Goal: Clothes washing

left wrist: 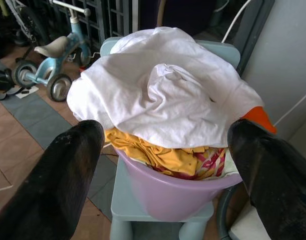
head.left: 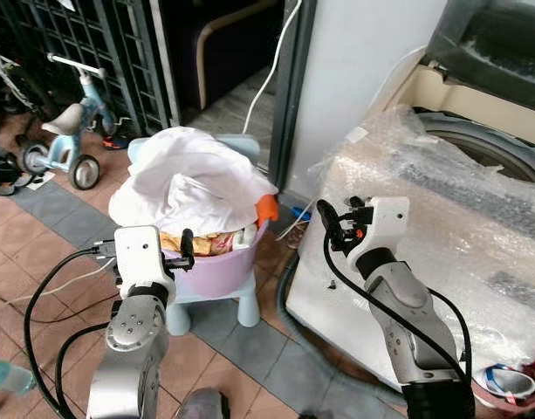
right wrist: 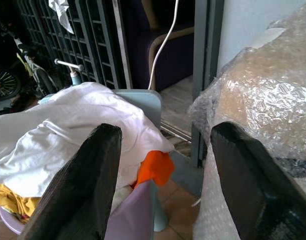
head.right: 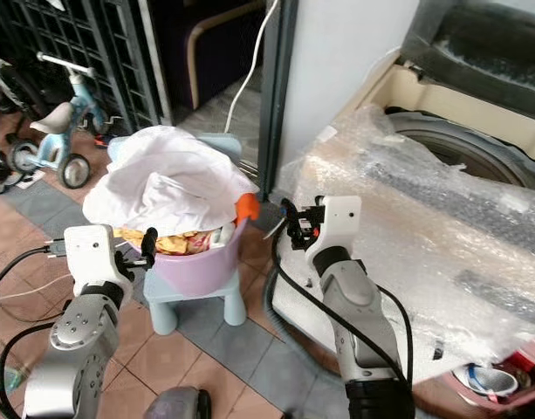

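Observation:
A lilac laundry basket (head.left: 216,269) stands on a pale blue stool (head.left: 246,307), heaped with clothes. A big white cloth (head.left: 193,179) lies on top, with yellow patterned fabric (left wrist: 162,155) and an orange piece (head.left: 267,208) under it. My left gripper (head.left: 181,251) is open just in front of the basket's near rim, its fingers (left wrist: 58,175) wide apart. My right gripper (head.left: 330,225) is open too, raised between the basket and the washing machine (head.left: 476,201), which is wrapped in bubble wrap with its drum opening at the top right.
A child's tricycle (head.left: 71,140) stands at the far left by a black metal grille (head.left: 84,44). A white cable (head.left: 271,74) hangs down a door frame behind the basket. A grey hose (head.left: 293,297) runs along the tiled floor beside the machine.

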Robot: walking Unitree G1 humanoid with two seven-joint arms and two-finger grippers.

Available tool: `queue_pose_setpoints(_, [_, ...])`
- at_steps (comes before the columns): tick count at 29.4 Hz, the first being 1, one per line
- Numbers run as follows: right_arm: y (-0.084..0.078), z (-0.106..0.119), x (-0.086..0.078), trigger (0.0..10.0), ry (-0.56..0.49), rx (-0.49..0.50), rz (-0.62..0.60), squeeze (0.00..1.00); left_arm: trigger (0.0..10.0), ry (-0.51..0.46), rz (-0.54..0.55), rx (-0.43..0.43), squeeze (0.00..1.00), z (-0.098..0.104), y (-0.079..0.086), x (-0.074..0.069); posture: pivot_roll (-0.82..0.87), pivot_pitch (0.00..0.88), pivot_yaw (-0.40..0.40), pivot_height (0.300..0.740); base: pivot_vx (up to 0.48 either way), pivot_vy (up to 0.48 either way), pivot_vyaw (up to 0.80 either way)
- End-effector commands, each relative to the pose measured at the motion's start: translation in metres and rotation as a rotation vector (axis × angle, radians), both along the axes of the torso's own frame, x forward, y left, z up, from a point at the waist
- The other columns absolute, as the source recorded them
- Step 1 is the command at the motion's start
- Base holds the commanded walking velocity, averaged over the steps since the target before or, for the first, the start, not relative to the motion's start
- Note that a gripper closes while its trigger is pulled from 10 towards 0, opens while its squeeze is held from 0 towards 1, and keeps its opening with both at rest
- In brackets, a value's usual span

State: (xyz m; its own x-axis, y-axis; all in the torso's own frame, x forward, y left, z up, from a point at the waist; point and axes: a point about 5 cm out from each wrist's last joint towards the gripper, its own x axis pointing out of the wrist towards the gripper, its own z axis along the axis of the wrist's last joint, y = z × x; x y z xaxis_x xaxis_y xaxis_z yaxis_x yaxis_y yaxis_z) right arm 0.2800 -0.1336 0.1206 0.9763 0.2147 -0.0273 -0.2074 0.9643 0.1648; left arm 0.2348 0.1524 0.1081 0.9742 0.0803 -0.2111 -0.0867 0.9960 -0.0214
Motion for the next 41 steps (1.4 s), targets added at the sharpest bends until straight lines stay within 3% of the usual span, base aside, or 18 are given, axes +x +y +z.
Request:
queue_pose_setpoints(1, [-0.001,0.003,0.001,10.0,-0.007,0.021,-0.012,0.00,10.0,-0.010,-0.001,0.003,0.00,0.004,0.002,0.000,0.02,0.001,-0.033,0.740,0.000,0.480,0.80])
queue_pose_setpoints(11, [-0.012,0.000,0.003,10.0,0.022,0.027,-0.088,0.00,10.0,-0.037,0.031,0.037,0.00,0.007,0.005,0.003,0.01,0.000,-0.031,0.740,0.000,0.469,0.47])
queue_pose_setpoints(12, [-0.013,-0.001,0.004,10.0,0.023,-0.055,-0.106,0.00,10.0,-0.043,0.025,0.042,0.00,0.007,0.003,0.005,0.01,0.000,-0.031,0.740,0.000,0.000,0.00])
queue_pose_setpoints(13, [-0.013,-0.001,0.004,10.0,0.023,-0.055,-0.106,0.00,10.0,-0.043,0.025,0.042,0.00,0.007,0.003,0.005,0.01,0.000,-0.031,0.740,0.000,0.000,0.00])
queue_pose_setpoints(14, [-0.013,-0.002,0.005,10.0,0.018,-0.117,-0.112,0.00,10.0,-0.041,0.018,0.051,0.00,0.007,0.003,0.005,0.01,0.000,-0.031,0.740,0.000,0.000,0.00])
queue_pose_setpoints(17, [-0.011,-0.005,0.002,10.0,0.045,-0.073,-0.110,0.00,10.0,-0.012,-0.004,0.030,0.00,0.005,0.002,0.005,0.01,0.000,-0.032,0.740,0.000,0.000,0.00])
queue_pose_setpoints(18, [-0.012,-0.005,0.002,10.0,0.041,-0.092,-0.107,0.23,10.0,-0.001,0.002,0.038,0.00,0.004,0.003,0.004,0.01,0.000,-0.032,0.740,0.000,0.000,0.00])
queue_pose_setpoints(19, [-0.012,-0.005,0.002,10.0,0.041,-0.092,-0.107,0.23,10.0,-0.001,0.002,0.038,0.00,0.004,0.003,0.004,0.01,0.000,-0.032,0.740,0.000,0.000,0.00])
queue_pose_setpoints(20, [-0.011,-0.006,0.001,10.0,0.051,-0.085,-0.095,1.00,10.0,0.016,0.002,0.027,0.00,0.002,0.003,0.003,0.01,0.000,-0.032,0.740,0.000,0.000,0.00])
queue_pose_setpoints(21, [-0.011,-0.006,0.001,10.0,0.059,-0.081,-0.084,1.00,10.0,0.026,0.000,0.020,0.22,0.001,0.004,0.002,0.01,0.000,-0.032,0.740,0.000,0.000,0.00])
queue_pose_setpoints(23, [-0.010,-0.007,0.000,10.0,0.066,-0.095,-0.063,1.00,10.0,0.054,-0.020,0.023,0.20,-0.002,0.004,0.000,0.01,0.000,-0.031,0.740,0.000,0.000,0.00])
queue_pose_setpoints(24, [-0.009,-0.008,0.000,10.0,0.065,-0.100,-0.056,1.00,10.0,0.062,-0.021,0.012,0.00,-0.003,0.004,0.000,0.01,0.000,-0.031,0.740,0.000,0.000,0.00])
queue_pose_setpoints(25, [-0.009,-0.008,-0.001,10.0,0.065,-0.102,-0.052,1.00,10.0,0.067,-0.021,0.003,0.00,-0.004,0.004,-0.001,0.01,0.000,-0.031,0.740,0.000,0.000,0.00])
queue_pose_setpoints(26, [-0.006,-0.009,-0.001,10.0,0.066,-0.110,-0.034,0.00,10.0,0.067,-0.016,0.005,0.00,-0.004,0.005,-0.001,0.01,0.000,-0.033,0.740,0.334,0.000,0.00])
queue_pose_setpoints(35, [0.000,-0.010,-0.002,10.0,0.077,-0.106,0.014,0.00,10.0,0.077,-0.005,-0.001,0.00,-0.003,0.008,0.000,0.01,0.001,-0.033,0.740,0.407,0.000,0.00])
queue_pose_setpoints(36, [0.001,-0.011,-0.002,10.0,0.083,-0.109,0.030,0.24,10.0,0.078,-0.005,-0.003,0.00,-0.003,0.008,0.000,0.01,0.001,-0.033,0.740,0.480,0.000,0.00])
queue_pose_setpoints(38, [0.002,-0.013,-0.003,10.0,0.094,-0.123,0.049,1.00,10.0,0.080,-0.006,-0.006,0.00,-0.003,0.008,0.000,0.01,0.001,-0.032,0.740,0.474,0.000,0.00])
queue_pose_setpoints(41, [0.003,-0.016,-0.003,10.0,0.105,-0.135,0.055,1.00,10.0,0.081,-0.008,-0.008,0.00,-0.002,0.007,0.000,0.01,0.001,-0.032,0.740,0.469,0.000,0.00])
